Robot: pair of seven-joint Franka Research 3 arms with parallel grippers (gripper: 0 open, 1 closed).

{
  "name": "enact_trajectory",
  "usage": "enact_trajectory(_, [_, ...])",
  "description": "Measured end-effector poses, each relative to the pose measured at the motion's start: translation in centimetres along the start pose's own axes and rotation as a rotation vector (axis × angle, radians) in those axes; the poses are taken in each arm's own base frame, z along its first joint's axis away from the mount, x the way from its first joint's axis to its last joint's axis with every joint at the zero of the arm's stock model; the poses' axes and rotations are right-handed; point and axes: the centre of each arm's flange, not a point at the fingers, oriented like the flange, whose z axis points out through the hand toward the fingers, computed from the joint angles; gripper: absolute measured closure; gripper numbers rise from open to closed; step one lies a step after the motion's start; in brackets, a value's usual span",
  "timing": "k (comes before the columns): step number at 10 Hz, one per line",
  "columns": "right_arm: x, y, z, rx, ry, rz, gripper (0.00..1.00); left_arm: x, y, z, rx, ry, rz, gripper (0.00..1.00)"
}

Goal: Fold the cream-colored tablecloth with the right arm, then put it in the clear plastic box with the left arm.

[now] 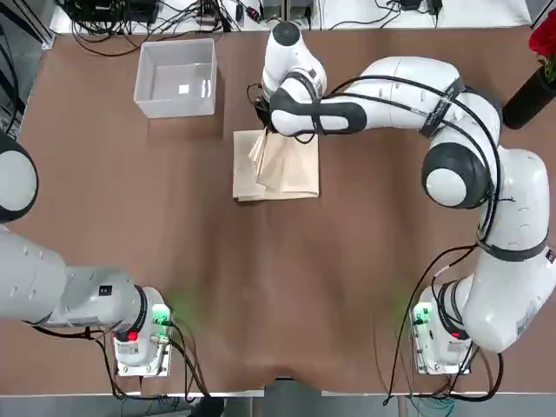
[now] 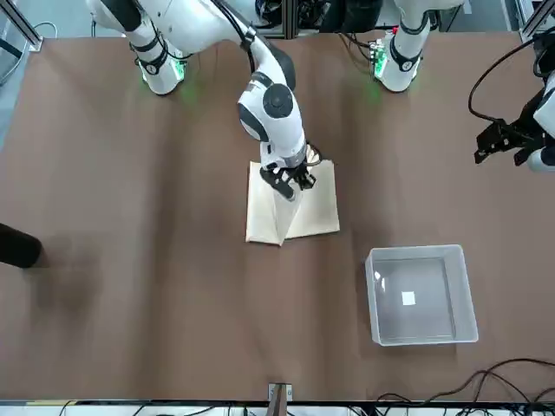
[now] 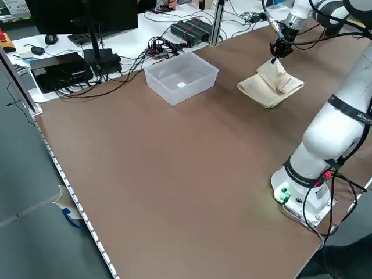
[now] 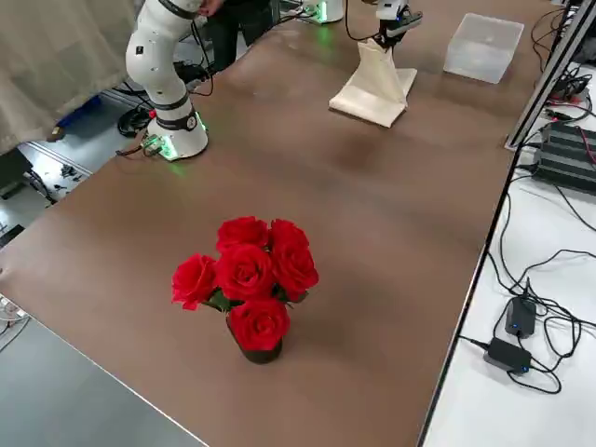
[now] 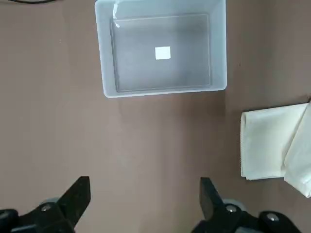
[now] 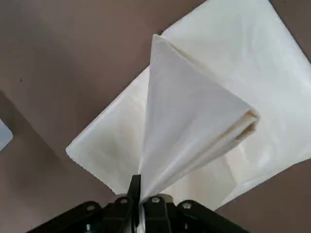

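Cloth beneath the pinched fold, box to its left
Right tool (image 6: 140,187) grips a raised fold, nearly closed; from overhead, the flat cloth (image 1: 295,178) on the counter (image 1: 278,287) shows on the robot's side of it. Left tool (image 5: 145,182), wide open and empty, is nearer the box (image 5: 163,77)

From my raised side camera I see the pale cloth (image 3: 264,92) on the brown table (image 3: 192,174), part of it raised in a fold, with a dark gripper (image 3: 275,58) right at its upper end. The clear box (image 3: 181,78) sits apart from the cloth, close to the table's edge, its open top facing up. Past that edge I have a white desk (image 3: 154,29) carrying a monitor (image 3: 81,17), black boxes and tangled cables (image 3: 157,46), while a white arm (image 3: 334,133) stands at the table's other side.
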Motion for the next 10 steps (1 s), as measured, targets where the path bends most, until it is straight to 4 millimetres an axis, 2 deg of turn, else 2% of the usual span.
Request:
enact_trajectory(2, [-0.9, -0.1, 0.2, -0.002, 0.025, -0.082, 0.89, 0.1, 0.0, 0.1, 0.0, -0.002, -0.001, 0.01])
enact_trajectory(3, [-1.3, -0.2, 0.2, 0.0, 0.025, -0.12, 0.83, 0.1, -0.1, 0.2, 0.0, -0.003, -0.001, 0.01])
enact_trajectory(5, [-1.8, -0.7, -0.4, 0.013, 0.055, -0.185, 0.54, 0.1, -0.1, 0.2, 0.0, -0.003, -0.002, 0.01])
enact_trajectory(6, [-2.3, -0.8, -0.5, 0.015, 0.073, -0.209, 0.44, 0.1, -0.1, 0.2, 0.0, -0.003, -0.002, 0.01])
enact_trajectory(7, [-2.7, -0.8, -0.6, 0.017, 0.082, -0.222, 0.41, 0.1, -0.1, 0.2, 0.0, -0.003, -0.002, 0.01])
enact_trajectory(9, [-2.6, -1.2, -1.2, 0.03, 0.089, -0.223, 0.11, 0.1, -0.2, 0.2, 0.0, -0.003, -0.004, 0.01])
enact_trajectory(10, [-1.9, -1.5, -1.7, 0.035, 0.098, -0.216, 0.0, 0.1, -0.2, 0.2, 0.0, -0.003, -0.004, 0.01])
